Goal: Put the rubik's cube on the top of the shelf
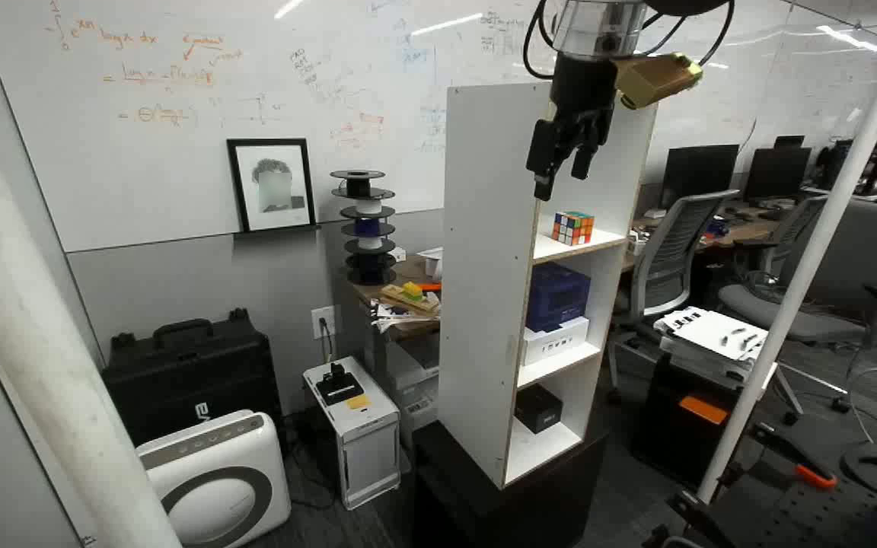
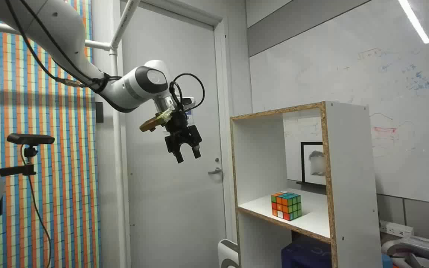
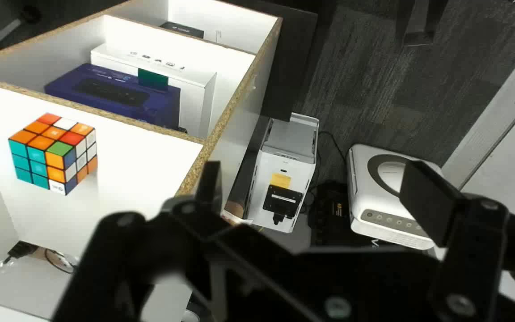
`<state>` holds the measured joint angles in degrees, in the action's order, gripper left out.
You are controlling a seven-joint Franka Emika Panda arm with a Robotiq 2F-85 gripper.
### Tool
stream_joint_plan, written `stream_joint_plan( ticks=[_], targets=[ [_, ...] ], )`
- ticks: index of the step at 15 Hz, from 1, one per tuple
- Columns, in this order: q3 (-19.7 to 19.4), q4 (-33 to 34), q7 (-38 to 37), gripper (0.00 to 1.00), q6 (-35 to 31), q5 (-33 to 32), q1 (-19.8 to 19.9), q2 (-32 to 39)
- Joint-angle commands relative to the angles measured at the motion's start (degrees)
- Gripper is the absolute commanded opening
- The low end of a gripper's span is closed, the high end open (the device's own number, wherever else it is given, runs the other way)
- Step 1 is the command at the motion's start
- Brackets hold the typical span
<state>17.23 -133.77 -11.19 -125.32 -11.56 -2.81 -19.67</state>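
At lower right in an exterior view, the rubik's cube (image 2: 286,206) rests in the top compartment (image 2: 261,206) of the shelf (image 2: 352,167), which carries it level. Near centre, the hand (image 2: 188,158) gapes, gripping nothing, which suits, we judge, a coming grasp or finished placement. We count one cube, one blue box (image 1: 558,297) above one white box (image 1: 556,344), one black box (image 1: 539,409) lowest.

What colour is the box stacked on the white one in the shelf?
The upper box is dark blue; the wrist view shows it best.
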Motion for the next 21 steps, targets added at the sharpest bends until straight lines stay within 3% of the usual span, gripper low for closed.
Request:
stream_joint_plan(
  ticks=[1,5,7,12,16,21],
  targets=[
    [-1.48,0.43,-0.48,1.00,0.27,-0.64,-1.64,0.18],
    [-1.45,1.09,-0.50,1.00,0.18,-0.67,-1.62,0.03],
    [-2.37,-1.92,-4.19,1.00,-7.39,-4.16,0.89,-0.97],
    [-10.10,-10.22,-8.94,1.00,-28.79,-8.13,8.65,1.84],
    [-14.96,-11.72,-5.89,1.00,-37.30,-6.77,13.38,8.50],
    [-18.32,-8.87,-6.04,1.00,-47.46,-6.32,14.70,18.92]
  ],
)
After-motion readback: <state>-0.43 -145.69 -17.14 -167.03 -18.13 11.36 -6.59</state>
